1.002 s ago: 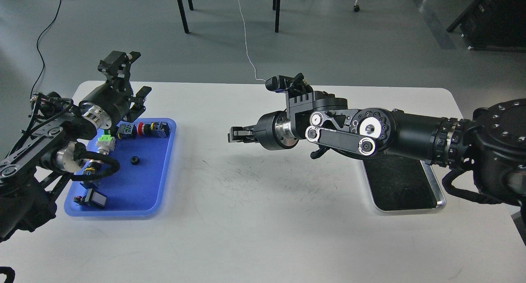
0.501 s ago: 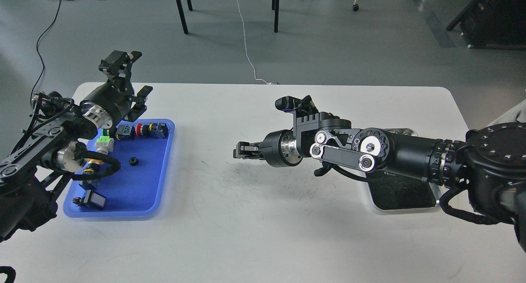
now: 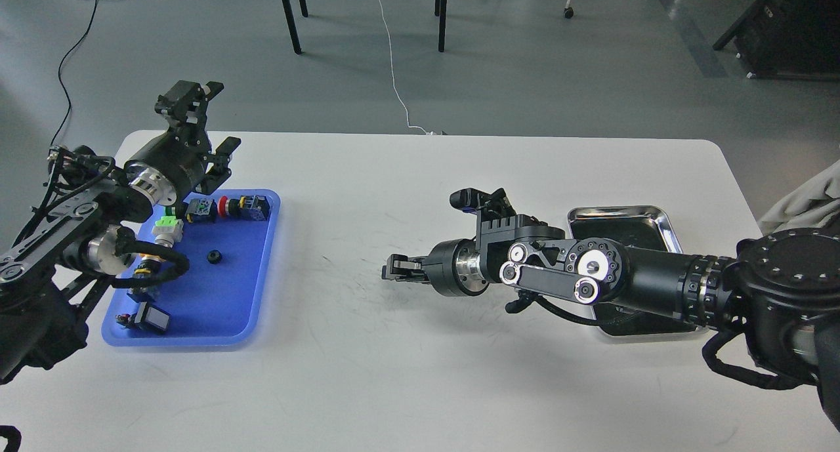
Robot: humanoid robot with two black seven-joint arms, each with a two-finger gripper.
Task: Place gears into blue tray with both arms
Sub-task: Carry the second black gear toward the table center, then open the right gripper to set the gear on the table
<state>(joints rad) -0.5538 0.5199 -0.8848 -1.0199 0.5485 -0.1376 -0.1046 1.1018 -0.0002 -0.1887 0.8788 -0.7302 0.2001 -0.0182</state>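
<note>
While push-button switches (image 3: pixel 237 207) crowd it, one gear (image 3: pixel 213 257) occupies the blue tray (image 3: pixel 216 301).

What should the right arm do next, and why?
Probably open the right gripper to release its gear on the table, then lift away. It hangs above the table between the trays, a small black gear in its fingers, and one gear already lies in the blue tray. The arm hides much of the silver tray.
</note>
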